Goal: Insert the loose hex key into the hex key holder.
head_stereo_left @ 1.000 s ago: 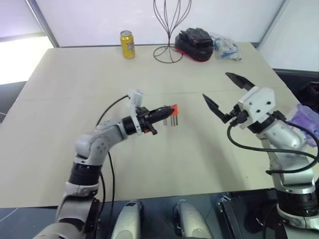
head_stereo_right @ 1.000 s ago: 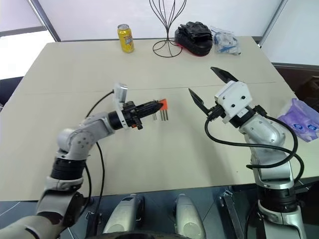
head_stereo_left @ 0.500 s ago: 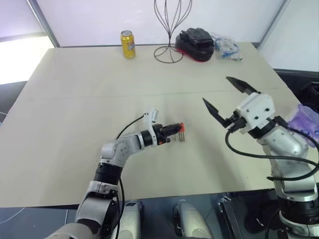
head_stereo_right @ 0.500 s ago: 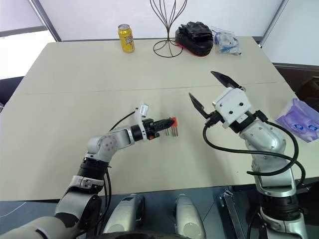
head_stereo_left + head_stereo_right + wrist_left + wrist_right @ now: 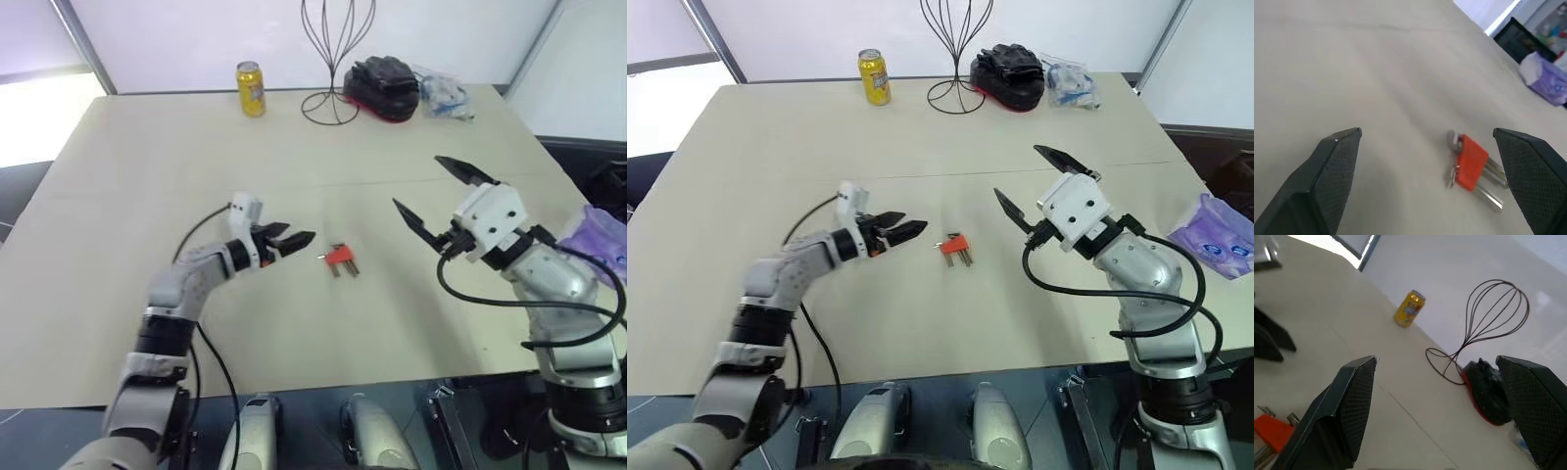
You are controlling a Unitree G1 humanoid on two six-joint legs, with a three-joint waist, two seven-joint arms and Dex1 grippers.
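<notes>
The hex key holder, a small orange-red block with short grey keys sticking out, lies flat on the beige table near its middle. I cannot tell the loose hex key apart from the keys at the holder. My left gripper hovers just left of the holder, open and empty, pointing at it with a gap between. My right gripper stands open and empty, raised above the table to the right of the holder. In the right wrist view the holder shows at the corner.
At the table's far edge stand a yellow can, a wire stand, a black-and-red bundle and a clear plastic bag. A purple pack sits at the right edge.
My left gripper opened, let go of the holder and drew back to the left. The holder now lies on the table. The right arm stayed put.
</notes>
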